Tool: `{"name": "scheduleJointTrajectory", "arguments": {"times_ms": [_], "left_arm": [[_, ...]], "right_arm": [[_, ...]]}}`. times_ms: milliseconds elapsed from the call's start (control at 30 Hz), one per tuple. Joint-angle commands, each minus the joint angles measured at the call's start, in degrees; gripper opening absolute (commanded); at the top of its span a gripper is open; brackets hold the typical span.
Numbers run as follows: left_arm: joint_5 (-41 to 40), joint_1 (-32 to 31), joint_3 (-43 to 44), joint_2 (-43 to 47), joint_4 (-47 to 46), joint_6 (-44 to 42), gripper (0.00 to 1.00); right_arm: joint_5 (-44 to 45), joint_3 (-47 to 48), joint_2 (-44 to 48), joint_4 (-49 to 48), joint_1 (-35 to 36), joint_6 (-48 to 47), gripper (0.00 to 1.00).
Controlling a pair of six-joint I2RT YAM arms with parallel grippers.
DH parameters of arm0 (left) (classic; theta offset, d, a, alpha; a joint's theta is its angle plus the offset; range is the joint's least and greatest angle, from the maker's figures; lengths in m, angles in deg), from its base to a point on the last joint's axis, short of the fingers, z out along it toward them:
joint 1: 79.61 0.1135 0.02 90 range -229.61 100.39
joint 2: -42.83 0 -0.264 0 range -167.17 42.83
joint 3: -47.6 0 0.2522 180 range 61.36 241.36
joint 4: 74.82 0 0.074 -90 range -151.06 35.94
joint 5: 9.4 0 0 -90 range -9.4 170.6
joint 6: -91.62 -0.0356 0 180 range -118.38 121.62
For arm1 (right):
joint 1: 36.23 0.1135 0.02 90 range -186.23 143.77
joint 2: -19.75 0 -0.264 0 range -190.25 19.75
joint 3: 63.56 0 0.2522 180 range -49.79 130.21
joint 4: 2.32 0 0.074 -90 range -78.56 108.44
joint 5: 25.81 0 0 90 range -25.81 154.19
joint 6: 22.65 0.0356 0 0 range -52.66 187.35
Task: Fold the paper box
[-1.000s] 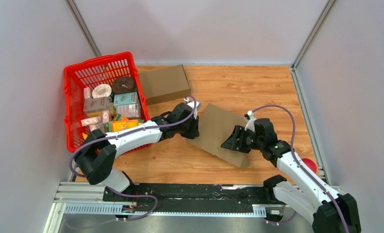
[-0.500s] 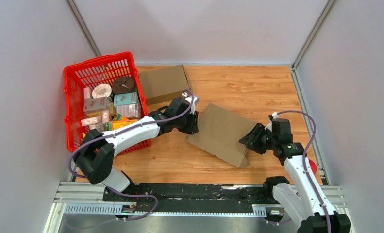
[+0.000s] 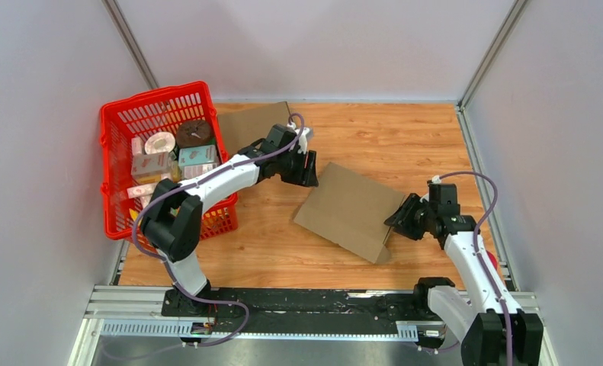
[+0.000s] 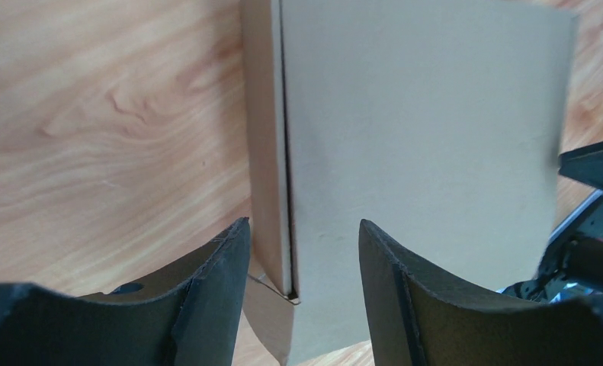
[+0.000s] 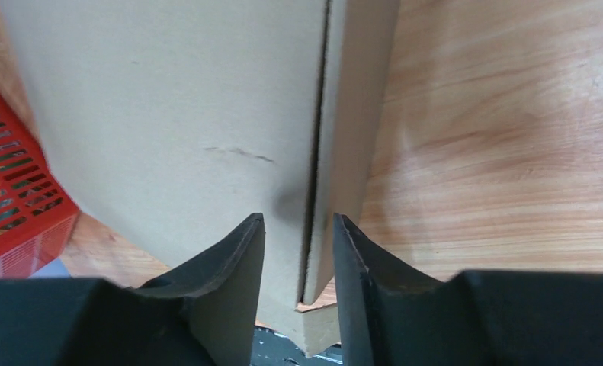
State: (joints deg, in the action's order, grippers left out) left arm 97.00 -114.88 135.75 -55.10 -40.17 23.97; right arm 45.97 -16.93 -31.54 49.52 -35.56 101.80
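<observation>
Now paper box (image 3: 351, 212) flat; left jaws wide, right jaws narrow, both at its edges.

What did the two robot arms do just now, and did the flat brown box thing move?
The left gripper swung away from the left corner of the flat brown cardboard box blank, toward the far side, and stands open. The right gripper slid back off the cardboard's middle to its right edge, jaws apart. The cardboard, the red plastic basket and the second brown cardboard sheet stayed put.
</observation>
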Motion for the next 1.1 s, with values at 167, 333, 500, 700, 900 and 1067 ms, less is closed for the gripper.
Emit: {"name": "scheduleJointTrajectory", "arguments": {"times_ms": [167, 333, 500, 700, 900, 1067], "left_arm": [[3.98, 0.63, -2.06, -2.79, -3.31, -0.29, 0.63], [5.39, 1.16, -2.14, -3.84, -3.22, 0.24, 0.76], [8.99, 2.31, -2.32, -4.99, -4.45, 1.47, 0.77], [13.21, 2.92, -1.19, -7.79, -5.6, 2.96, 0.78], [20.58, 3.1, -1.35, -9.64, -10.23, 5.51, 0.79], [25.17, 3.19, -1.0, -11.14, -11.74, 7.71, 0.79]], "right_arm": [[-0.06, -5.08, -4.25, -7.32, -2.69, 0.52, 0.34], [-0.41, -6.93, -4.0, -7.5, -5.93, 0.87, 0.27], [-6.1, -10.96, -3.12, -8.81, -13.3, 2.37, 0.24], [-11.48, -12.65, -3.56, -9.7, -19.29, 1.32, 0.21], [-14.56, -12.38, -6.54, -9.87, -22.9, -0.09, 0.2], [-13.51, -12.65, -6.63, -9.96, -24.39, 0.52, 0.18]]}}
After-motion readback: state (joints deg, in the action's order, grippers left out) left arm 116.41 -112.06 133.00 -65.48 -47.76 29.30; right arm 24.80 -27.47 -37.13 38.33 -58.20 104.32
